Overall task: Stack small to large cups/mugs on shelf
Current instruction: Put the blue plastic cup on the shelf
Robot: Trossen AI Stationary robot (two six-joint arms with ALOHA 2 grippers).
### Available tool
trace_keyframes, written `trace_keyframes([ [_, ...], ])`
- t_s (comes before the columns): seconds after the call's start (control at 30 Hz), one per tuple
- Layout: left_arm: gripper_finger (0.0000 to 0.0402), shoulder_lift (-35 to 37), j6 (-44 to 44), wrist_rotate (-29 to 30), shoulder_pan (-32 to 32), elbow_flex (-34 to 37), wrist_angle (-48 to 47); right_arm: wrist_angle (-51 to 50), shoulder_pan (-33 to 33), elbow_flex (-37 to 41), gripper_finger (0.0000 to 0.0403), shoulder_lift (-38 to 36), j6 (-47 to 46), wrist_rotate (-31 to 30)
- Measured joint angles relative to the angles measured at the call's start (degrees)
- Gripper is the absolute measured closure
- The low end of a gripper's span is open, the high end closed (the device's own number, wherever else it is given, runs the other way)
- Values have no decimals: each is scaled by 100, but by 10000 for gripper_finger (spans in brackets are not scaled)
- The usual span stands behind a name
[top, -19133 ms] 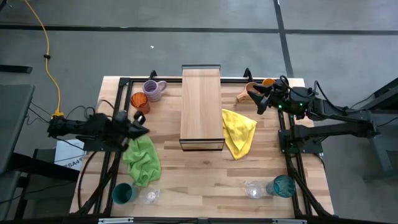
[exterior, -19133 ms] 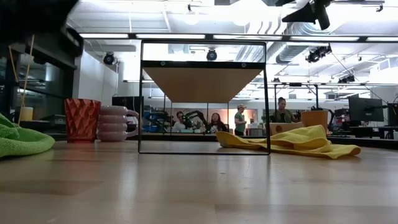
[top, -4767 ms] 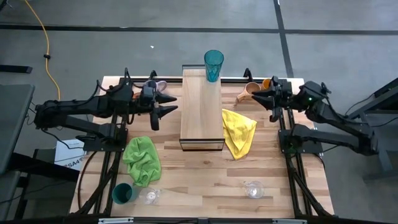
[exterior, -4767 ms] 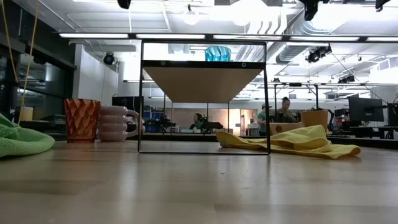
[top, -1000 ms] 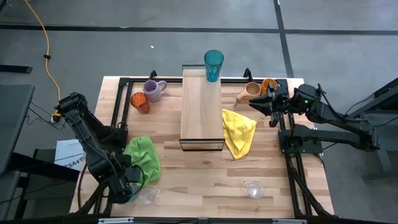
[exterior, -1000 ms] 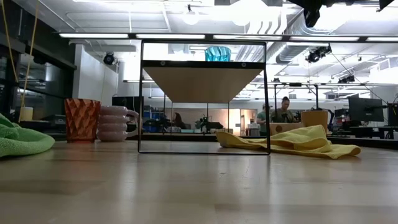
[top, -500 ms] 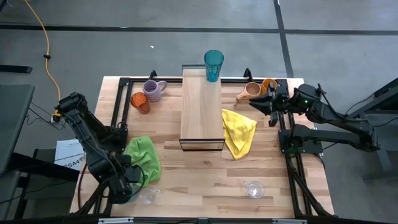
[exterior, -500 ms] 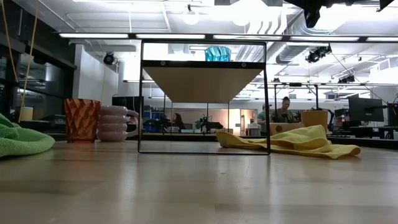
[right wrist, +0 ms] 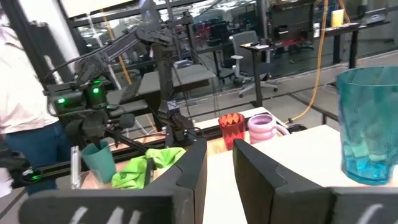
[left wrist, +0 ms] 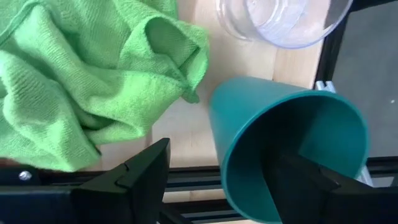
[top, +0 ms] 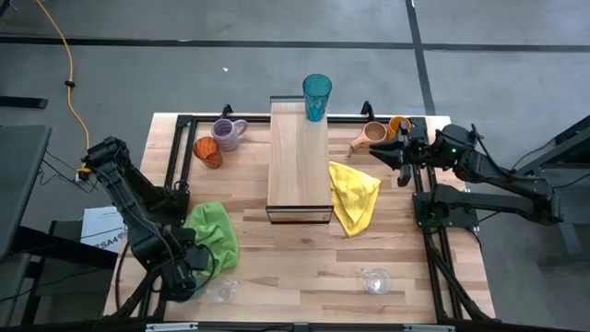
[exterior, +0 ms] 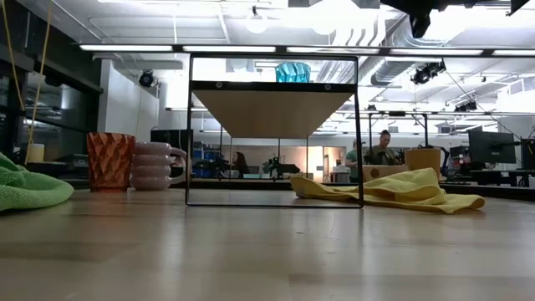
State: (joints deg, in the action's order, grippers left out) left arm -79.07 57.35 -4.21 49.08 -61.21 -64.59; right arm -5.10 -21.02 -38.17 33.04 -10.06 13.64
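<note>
A teal tumbler (top: 316, 97) stands on the far end of the shelf (top: 300, 166). An amber tumbler (top: 208, 152) and a lavender mug (top: 227, 134) stand left of the shelf; a tan mug (top: 372, 136) and an orange cup (top: 398, 123) stand to its right. My left gripper (left wrist: 221, 158) hangs open over a second teal cup (left wrist: 286, 143) at the near left corner. One finger (left wrist: 305, 180) shows inside the cup's mouth, the other (left wrist: 134, 174) outside, on the green cloth's side. My right gripper (right wrist: 219, 158) hovers by the tan mug, slightly open, holding nothing. My left gripper straddles the teal cup's wall (left wrist: 217, 143) from above, one finger inside the mouth and one outside. The outer finger stands apart from the wall. Whether the inner finger touches the cup I cannot tell. The cup stands on the table.
A green cloth (top: 214, 235) lies beside my left gripper and a yellow cloth (top: 355, 195) right of the shelf. One clear glass (left wrist: 283, 22) stands next to the teal cup, another (top: 375, 279) at the near right. People show in the room behind.
</note>
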Motion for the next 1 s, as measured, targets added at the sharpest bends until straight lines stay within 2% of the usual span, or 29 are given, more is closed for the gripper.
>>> trace_keyframes([
  [0.77, 167, 0, 164, 39, 6, 1, 13, 0, 0, 0, 334, 0, -42, -26],
  [1.0, 167, -2, 324, -110, 6, 293, 147, 0, 0, 0, 334, 0, -42, -24],
])
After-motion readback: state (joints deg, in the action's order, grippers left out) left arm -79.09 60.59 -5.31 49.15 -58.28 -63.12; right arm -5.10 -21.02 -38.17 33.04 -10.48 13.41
